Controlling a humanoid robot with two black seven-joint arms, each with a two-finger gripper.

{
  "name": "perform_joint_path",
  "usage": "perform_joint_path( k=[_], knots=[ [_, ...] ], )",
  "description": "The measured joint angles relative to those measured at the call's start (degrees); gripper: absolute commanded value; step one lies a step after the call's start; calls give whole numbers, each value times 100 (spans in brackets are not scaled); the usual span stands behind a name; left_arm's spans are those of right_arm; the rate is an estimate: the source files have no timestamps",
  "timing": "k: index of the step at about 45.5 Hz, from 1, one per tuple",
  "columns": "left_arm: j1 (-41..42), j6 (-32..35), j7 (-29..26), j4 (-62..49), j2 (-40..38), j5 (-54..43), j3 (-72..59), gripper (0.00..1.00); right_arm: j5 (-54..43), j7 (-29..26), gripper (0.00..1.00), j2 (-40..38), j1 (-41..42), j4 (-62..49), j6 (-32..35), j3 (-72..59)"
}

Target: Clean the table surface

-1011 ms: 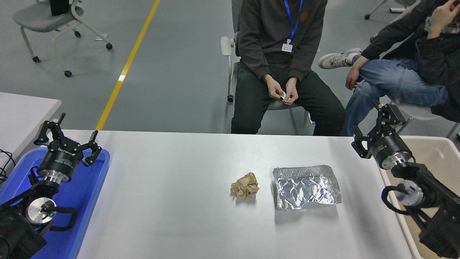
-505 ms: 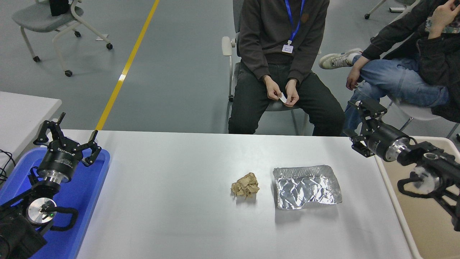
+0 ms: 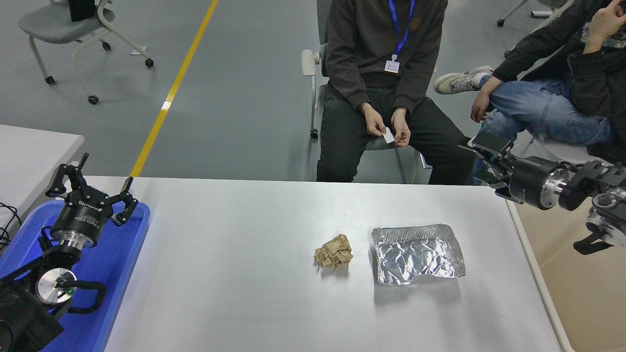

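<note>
the table surface [image 3: 234, 274] filled the middle; crumpled paper [image 3: 333, 252] and a foil tray [image 3: 416, 253] lay there uncleared. my right gripper [image 3: 481, 155], empty, finger spread untellable, hovered beyond the foil tray.

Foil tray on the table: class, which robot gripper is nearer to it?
Right. The right gripper hovers beyond the foil tray's far right corner; the left gripper is parked over the blue tray, far left.
</note>
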Motion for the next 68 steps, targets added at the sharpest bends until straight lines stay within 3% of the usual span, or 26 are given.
perform_joint_path(
  k=[33, 68],
  knots=[
    [-2, 0, 1, 0, 0, 2, 0, 100, -1016, -420, 100, 9, 1572, 216, 13, -2657],
    [-1, 0, 1, 0, 0, 2, 1, 100, -1356, -574, 100, 842, 1255, -886, -142, -3546]
  ],
)
